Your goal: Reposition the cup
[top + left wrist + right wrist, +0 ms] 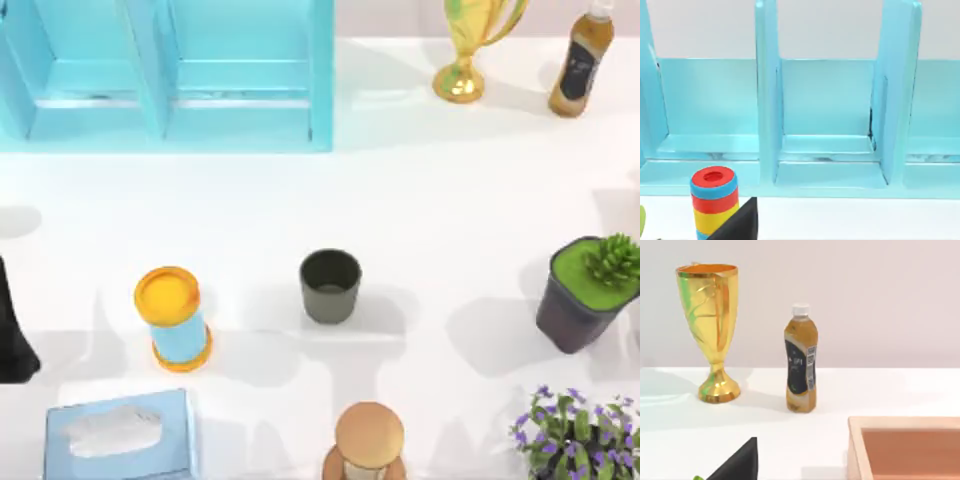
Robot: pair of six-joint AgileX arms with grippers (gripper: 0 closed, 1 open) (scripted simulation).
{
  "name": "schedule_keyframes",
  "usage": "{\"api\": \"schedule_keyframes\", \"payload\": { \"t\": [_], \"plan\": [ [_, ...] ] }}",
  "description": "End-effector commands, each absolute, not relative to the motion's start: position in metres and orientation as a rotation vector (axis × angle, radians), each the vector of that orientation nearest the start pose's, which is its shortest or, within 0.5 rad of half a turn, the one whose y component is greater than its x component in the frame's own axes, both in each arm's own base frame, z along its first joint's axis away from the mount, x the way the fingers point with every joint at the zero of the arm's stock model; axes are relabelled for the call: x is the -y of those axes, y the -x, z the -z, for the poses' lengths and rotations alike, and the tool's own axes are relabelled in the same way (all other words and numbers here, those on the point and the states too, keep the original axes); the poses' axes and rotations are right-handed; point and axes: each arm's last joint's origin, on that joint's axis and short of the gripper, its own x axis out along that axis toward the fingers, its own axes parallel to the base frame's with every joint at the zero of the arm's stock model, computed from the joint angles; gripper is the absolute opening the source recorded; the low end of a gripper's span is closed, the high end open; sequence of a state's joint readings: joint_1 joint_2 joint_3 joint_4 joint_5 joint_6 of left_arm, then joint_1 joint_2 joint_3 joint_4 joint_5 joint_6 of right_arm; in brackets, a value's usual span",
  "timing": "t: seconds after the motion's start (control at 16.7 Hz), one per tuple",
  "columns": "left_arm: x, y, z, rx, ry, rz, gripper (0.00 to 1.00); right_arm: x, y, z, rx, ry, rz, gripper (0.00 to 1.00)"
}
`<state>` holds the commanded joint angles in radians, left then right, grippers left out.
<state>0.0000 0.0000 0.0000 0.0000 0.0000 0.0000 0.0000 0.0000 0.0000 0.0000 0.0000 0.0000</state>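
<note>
**Operator:** Left gripper first: I can't read its fingers. A dark part of my left arm (14,330) sits at the desk's left edge, and the left wrist view has just a dark wedge low in it, in front of a light-blue shelf unit (830,125) and a striped ring stack (713,202). It holds nothing I can see. The right arm looks parked off the right edge, its wrist camera facing a gold trophy (710,330) and a bottle (800,359) at the far right corner.

**Spotter:** And the cup?

**Operator:** The cup (330,285) stands upright near the middle of the desk, mouth up, touching nothing. A yellow-lidded blue can (172,318) stands apart from it toward the left edge, and a wooden-topped object (368,440) sits at the near edge just in front of it. A potted plant (590,290) stands well apart by the right edge.

**Spotter:** What worries you?

**Operator:** Nothing's been grasped yet, I'd judge. The cup tapers and has no handle, so a low or off-centre pinch could squeeze it upward out of the fingers or tip it. Coming in from the left, the arm could clip the can; sweeping low over the near edge, it could knock the wooden-topped object.
</note>
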Motion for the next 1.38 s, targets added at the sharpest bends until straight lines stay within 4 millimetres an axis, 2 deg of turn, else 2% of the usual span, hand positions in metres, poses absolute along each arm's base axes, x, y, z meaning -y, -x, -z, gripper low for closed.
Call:
{"api": "schedule_keyframes", "payload": {
  "t": [0.18,0.36,0.54,0.72,0.9,1.08,1.2,1.38],
  "plan": [
    [0.002,-0.106,-0.162,-0.006,0.004,0.006,1.00,0.001,-0.106,-0.160,0.000,0.000,0.000,1.00],
    [0.006,-0.106,-0.179,-0.062,0.035,0.062,1.00,0.001,-0.106,-0.160,0.000,0.000,0.000,1.00],
    [0.016,-0.111,-0.212,-0.177,0.088,0.154,1.00,0.001,-0.106,-0.160,0.000,0.000,0.000,1.00],
    [0.030,-0.126,-0.254,-0.342,0.146,0.252,1.00,0.001,-0.106,-0.160,0.000,0.000,0.000,1.00],
    [0.054,-0.155,-0.296,-0.545,0.193,0.329,1.00,0.001,-0.106,-0.160,0.000,0.000,0.000,1.00],
    [0.090,-0.197,-0.329,-0.772,0.218,0.365,1.00,0.001,-0.106,-0.160,0.000,0.000,0.000,1.00],
    [0.122,-0.228,-0.340,-0.926,0.218,0.362,1.00,0.001,-0.106,-0.160,0.000,0.000,0.000,1.00],
    [0.176,-0.272,-0.336,-1.146,0.192,0.315,1.00,0.001,-0.106,-0.160,0.000,0.000,0.000,1.00]
  ]
}}
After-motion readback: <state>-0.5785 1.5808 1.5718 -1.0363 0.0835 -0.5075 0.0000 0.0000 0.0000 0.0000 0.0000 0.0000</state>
